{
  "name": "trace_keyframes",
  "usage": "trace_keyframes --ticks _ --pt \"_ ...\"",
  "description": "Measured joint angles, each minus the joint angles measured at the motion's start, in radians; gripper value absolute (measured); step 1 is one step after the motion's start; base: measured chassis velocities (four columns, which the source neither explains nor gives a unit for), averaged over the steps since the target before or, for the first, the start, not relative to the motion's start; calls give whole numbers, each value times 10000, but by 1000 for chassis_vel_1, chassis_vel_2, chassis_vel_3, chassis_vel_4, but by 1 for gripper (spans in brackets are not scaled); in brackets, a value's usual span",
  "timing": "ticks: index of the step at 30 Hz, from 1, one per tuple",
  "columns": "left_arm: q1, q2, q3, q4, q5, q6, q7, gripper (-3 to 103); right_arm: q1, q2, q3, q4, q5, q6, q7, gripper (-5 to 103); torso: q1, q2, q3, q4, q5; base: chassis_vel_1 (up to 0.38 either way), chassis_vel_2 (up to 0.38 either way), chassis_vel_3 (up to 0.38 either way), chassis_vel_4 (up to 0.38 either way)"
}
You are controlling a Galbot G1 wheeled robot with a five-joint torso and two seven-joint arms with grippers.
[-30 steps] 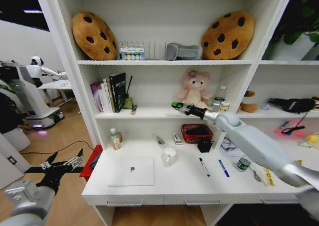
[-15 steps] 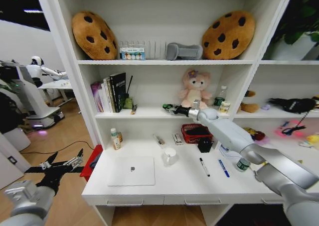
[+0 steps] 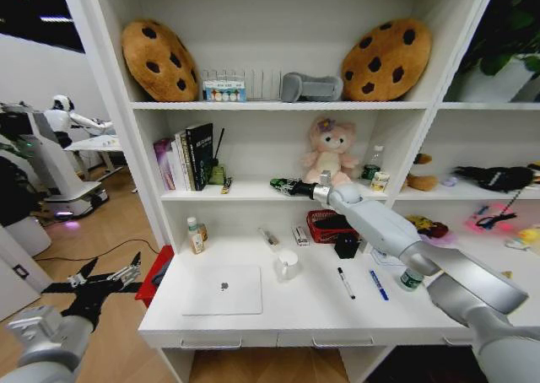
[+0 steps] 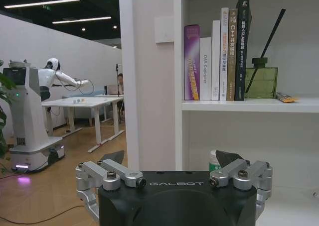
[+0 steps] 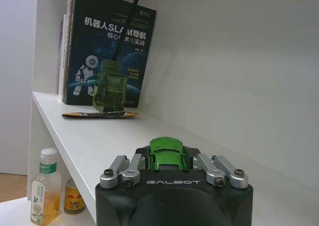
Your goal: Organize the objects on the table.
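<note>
My right gripper (image 3: 282, 184) reaches over the middle shelf, shut on the tiny green toy car (image 5: 167, 153), which sits low over the shelf board. On the white table (image 3: 295, 317) lie the silver laptop (image 3: 223, 289), a black marker (image 3: 346, 283), a blue marker (image 3: 379, 285) and a green-lidded jar (image 3: 412, 277). My left gripper (image 3: 105, 277) hangs open off the table's left end, beside the shelving side wall, with nothing between its fingers (image 4: 112, 159).
A white mug (image 3: 287, 265) and a red wire basket (image 3: 332, 225) stand at the back of the table. On the middle shelf are books (image 3: 187, 155), a green diffuser bottle (image 5: 109, 90) and a plush bear (image 3: 330, 150). Small bottles (image 3: 196, 234) stand at the table's back left.
My right gripper has moved left along the middle shelf with the green toy in it, toward the books. The left arm has not moved.
</note>
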Motion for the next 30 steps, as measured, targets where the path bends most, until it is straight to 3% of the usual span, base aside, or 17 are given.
trace_keyframes --ticks 3,5,10,13,16,17,19,20,21,22,24,25,27,29,30 --pt "0 0 0 0 0 0 0 100 32 40 -38 -29 -13 0 27 33 0 0 0 0 0 0 0 0 0" --pt "0 0 0 0 0 0 0 100 46 61 -50 -63 -31 2 24 38 0 0 0 0 0 0 0 0 0" --pt "0 0 0 0 0 0 0 100 58 112 -56 -125 -91 15 10 61 0 0 0 0 0 0 0 0 0" --pt "0 0 0 0 0 0 0 100 57 92 -56 -104 -92 21 9 66 0 0 0 0 0 0 0 0 0" --pt "0 0 0 -1 1 0 0 100 33 30 76 51 3 58 100 82 0 -1 0 1 0 0 0 0 0" --pt "0 0 0 -1 1 0 0 100 33 30 76 51 3 58 100 82 0 -1 0 1 0 0 0 0 0" --pt "0 0 0 0 0 0 1 100 -146 -116 513 622 133 -16 555 88 0 0 0 0 1 0 0 0 0" --pt "0 0 0 -1 0 0 0 100 -282 -264 777 1120 154 -100 1068 93 0 0 0 2 1 0 0 0 0" --pt "0 0 0 0 0 0 2 100 -508 -490 1063 1986 145 -261 2134 99 0 0 0 -2 0 0 0 0 0" --pt "0 0 0 0 0 0 2 100 -508 -490 1063 1986 145 -261 2134 99 0 0 0 -2 0 0 0 0 0" --pt "-1 0 0 -1 0 0 6 100 -996 -901 1546 3594 141 -416 3817 100 0 0 -1 1 1 0 0 0 0" --pt "0 0 0 -1 0 0 5 100 -1487 -1263 2024 4739 -158 -586 5176 100 -1 1 -1 4 -3 0 0 0 0" --pt "0 0 -1 -1 0 0 4 100 -1678 -1376 2213 5092 -329 -658 5596 100 -1 1 -2 4 -3 0 0 0 0" --pt "1 0 -1 -2 0 1 3 100 -2795 -2090 3131 7229 -943 -1017 7621 100 0 0 -1 1 3 0 0 0 0" --pt "1 0 -1 -2 0 1 3 100 -2795 -2090 3131 7229 -943 -1017 7621 100 0 0 -1 1 3 0 0 0 0"
